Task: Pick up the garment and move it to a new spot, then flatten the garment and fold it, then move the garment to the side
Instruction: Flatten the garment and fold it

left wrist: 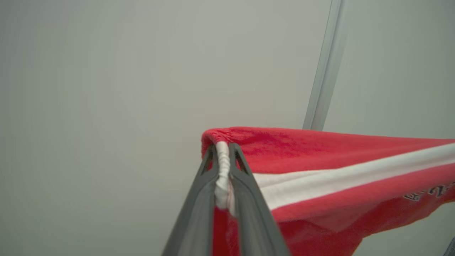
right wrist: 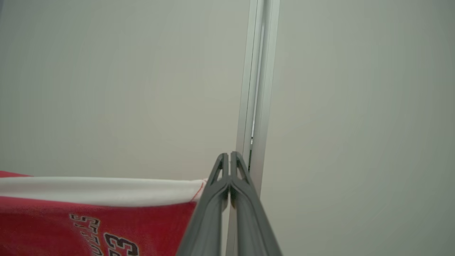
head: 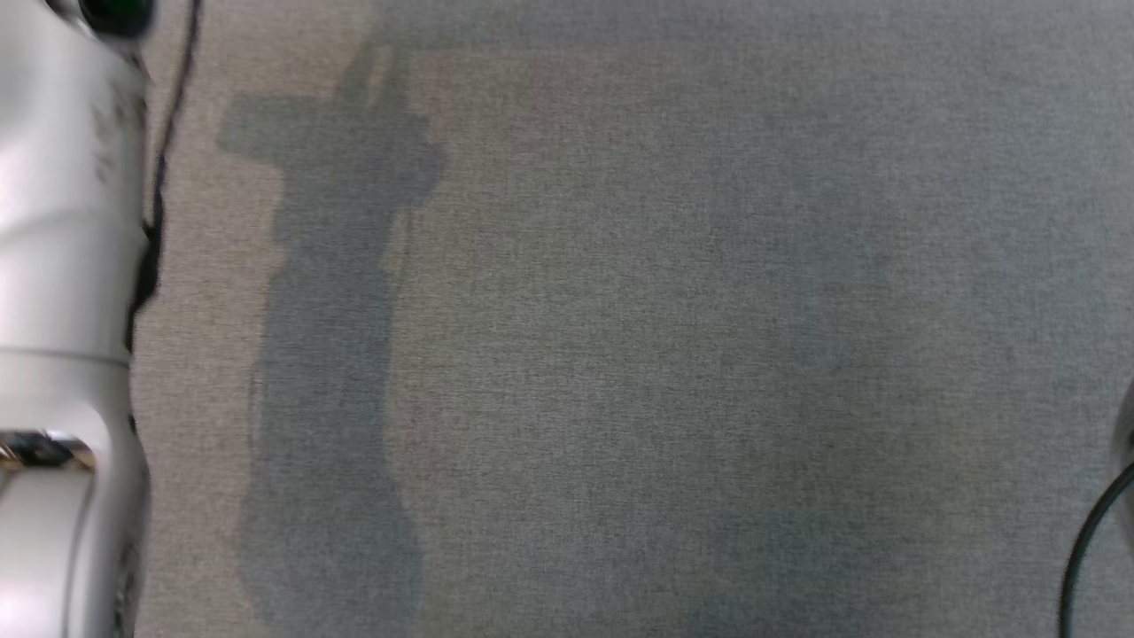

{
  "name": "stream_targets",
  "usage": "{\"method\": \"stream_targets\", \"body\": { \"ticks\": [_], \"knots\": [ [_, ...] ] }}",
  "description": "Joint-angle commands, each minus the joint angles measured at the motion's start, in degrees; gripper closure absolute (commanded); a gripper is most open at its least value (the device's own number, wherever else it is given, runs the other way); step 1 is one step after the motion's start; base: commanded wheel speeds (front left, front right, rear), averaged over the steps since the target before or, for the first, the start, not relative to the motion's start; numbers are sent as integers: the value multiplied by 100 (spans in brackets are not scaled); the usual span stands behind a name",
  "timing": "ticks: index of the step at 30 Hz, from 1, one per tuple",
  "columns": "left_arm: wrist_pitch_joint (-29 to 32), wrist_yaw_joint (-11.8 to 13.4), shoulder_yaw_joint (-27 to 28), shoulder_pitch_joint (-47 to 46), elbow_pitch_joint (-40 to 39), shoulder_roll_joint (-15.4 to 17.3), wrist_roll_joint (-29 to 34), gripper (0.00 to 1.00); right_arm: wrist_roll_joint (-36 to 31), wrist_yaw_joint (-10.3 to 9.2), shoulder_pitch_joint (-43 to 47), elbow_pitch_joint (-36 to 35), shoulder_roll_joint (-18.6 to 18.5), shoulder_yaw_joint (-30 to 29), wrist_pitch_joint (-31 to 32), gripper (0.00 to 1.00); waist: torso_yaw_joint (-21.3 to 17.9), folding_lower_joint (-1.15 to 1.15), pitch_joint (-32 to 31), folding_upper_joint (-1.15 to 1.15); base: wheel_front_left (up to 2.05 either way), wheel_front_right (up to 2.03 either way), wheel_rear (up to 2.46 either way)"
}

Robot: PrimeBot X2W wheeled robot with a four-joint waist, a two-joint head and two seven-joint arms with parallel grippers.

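The garment (left wrist: 320, 149) is red cloth with a white band and dark lettering. It hangs stretched in the air in front of a pale wall. My left gripper (left wrist: 223, 145) is shut on a bunched white and red edge of it, which shows between the fingertips. In the right wrist view the garment (right wrist: 89, 220) runs in from the left. Its white hem ends against the side of my right gripper (right wrist: 229, 153), whose fingers are pressed together and hold the cloth's corner low down. My pale left forearm (head: 62, 266) stands along the left edge of the head view.
Below lies a flat grey fabric surface (head: 620, 354) crossed by arm shadows. A dark cable (head: 1085, 549) curves at its lower right edge. An aluminium post (right wrist: 257, 71) runs up the pale wall; the same post (left wrist: 325, 71) is behind the garment.
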Motion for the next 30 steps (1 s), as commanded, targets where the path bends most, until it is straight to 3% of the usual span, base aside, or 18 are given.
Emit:
{"method": "stream_targets", "body": {
  "ticks": [1, 7, 11, 16, 30],
  "knots": [
    [-53, 14, -57, 301, 116, 90, -153, 100, 82, -49, 328, -82, -42, 33, 4, 100, -114, 0, 105, 0, 0, 0, 0],
    [-108, 9, -599, 1617, 433, -209, -1076, 100, 761, -34, 1963, -434, -13, 524, 4, 100, -255, 0, 118, 0, 0, 0, 0],
    [-126, 6, -1072, 2670, 600, -273, -1521, 100, 1147, -30, 3325, -581, -27, 824, 4, 100, -379, 0, -145, 0, 0, 0, 0],
    [-124, 5, -1254, 3865, 670, -222, -1993, 100, 1433, -31, 4748, -759, 3, 1018, 3, 100, -516, 0, -675, 0, 0, 0, 0],
    [-131, 4, -902, 6128, 203, -209, -1880, 100, 1712, -31, 6961, -597, 186, 1339, 4, 100, -567, 0, -2387, 0, 0, 0, 0]
  ]
}}
